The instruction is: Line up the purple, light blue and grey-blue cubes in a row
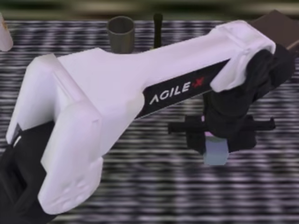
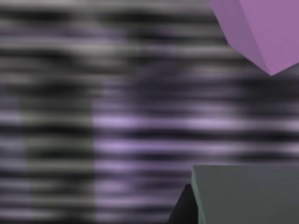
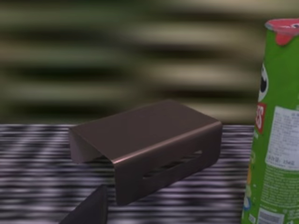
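My left arm reaches across the table to the right of centre. Its gripper [image 1: 216, 148] is shut on the grey-blue cube [image 1: 216, 157], which in the left wrist view fills the lower corner as the same cube [image 2: 247, 196] against one dark finger [image 2: 187, 207]. The purple cube [image 2: 266, 32] lies a little ahead of the gripper on the table. From above only a pink sliver of that purple cube [image 1: 209, 134] shows under the gripper's body. The light blue cube is hidden. My right arm is outside the top view. One of its fingers [image 3: 91, 207] shows in the right wrist view.
A grey-green cup [image 1: 121, 32] and a thin dark upright object [image 1: 158, 25] stand at the back. A white object [image 1: 4, 35] sits at the far left. A brown metal stand [image 3: 149, 144] and a green chip can [image 3: 275, 130] stand in front of the right wrist.
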{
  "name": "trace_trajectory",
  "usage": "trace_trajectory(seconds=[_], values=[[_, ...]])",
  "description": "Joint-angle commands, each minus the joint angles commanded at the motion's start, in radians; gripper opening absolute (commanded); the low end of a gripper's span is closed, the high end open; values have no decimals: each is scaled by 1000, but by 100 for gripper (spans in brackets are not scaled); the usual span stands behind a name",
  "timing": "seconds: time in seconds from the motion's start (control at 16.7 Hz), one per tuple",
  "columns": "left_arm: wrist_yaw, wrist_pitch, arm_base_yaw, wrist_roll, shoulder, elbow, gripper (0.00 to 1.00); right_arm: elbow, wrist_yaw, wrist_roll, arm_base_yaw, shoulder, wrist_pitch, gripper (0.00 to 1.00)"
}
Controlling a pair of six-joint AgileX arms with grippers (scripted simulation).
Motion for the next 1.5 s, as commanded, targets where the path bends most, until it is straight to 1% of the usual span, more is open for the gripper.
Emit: trace_trajectory(seconds=[0.42, 0.72, 1.5], values=[[0, 223, -2, -2, 30, -192, 0, 0, 0, 0, 0, 0, 0, 100], [0, 236, -3, -2, 33, -205, 0, 0, 0, 0, 0, 0, 0, 100], [0, 236, -3, -2, 33, -205, 98, 0, 0, 0, 0, 0, 0, 100]])
